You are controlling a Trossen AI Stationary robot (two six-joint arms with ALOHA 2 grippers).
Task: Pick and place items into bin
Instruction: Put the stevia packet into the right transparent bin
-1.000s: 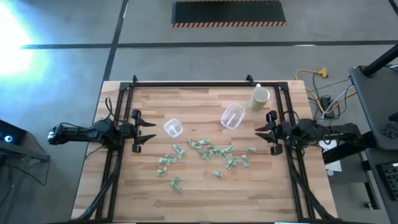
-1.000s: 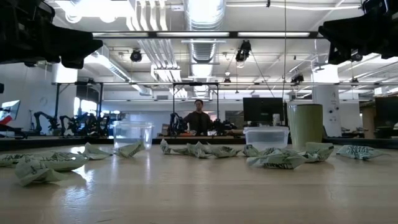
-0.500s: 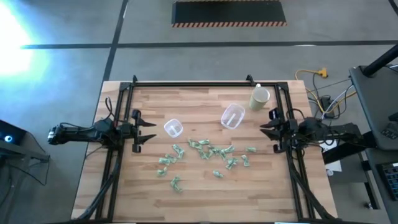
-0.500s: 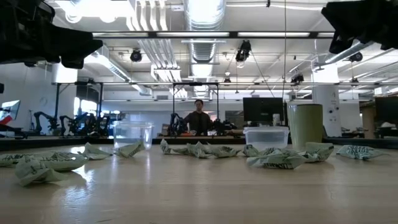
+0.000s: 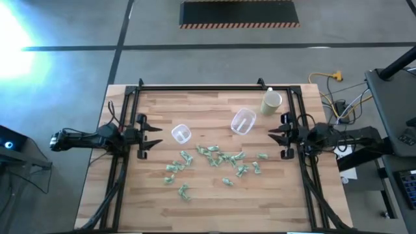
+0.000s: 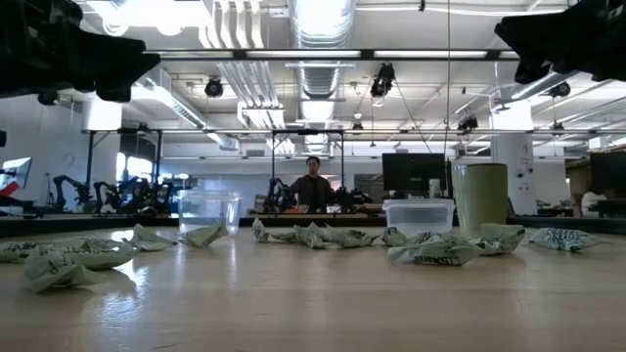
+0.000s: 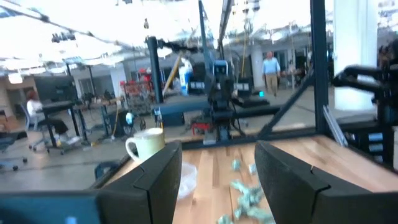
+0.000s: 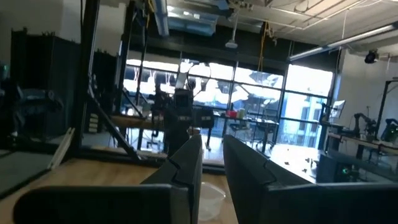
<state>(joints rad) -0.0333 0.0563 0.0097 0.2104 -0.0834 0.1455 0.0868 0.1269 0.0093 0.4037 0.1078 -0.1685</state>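
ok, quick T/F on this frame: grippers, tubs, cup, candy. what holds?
1. The left gripper holds a candy piece. False: it is open and empty at the table's left edge.
2. Two clear tubs stand on the table. True.
3. The candy pieces are already in a tub. False: they lie scattered on the wood.
4. The cream cup stands near the far right corner. True.
5. The right gripper is over the candy. False: it hangs at the right edge, fingers nearly together, holding nothing.
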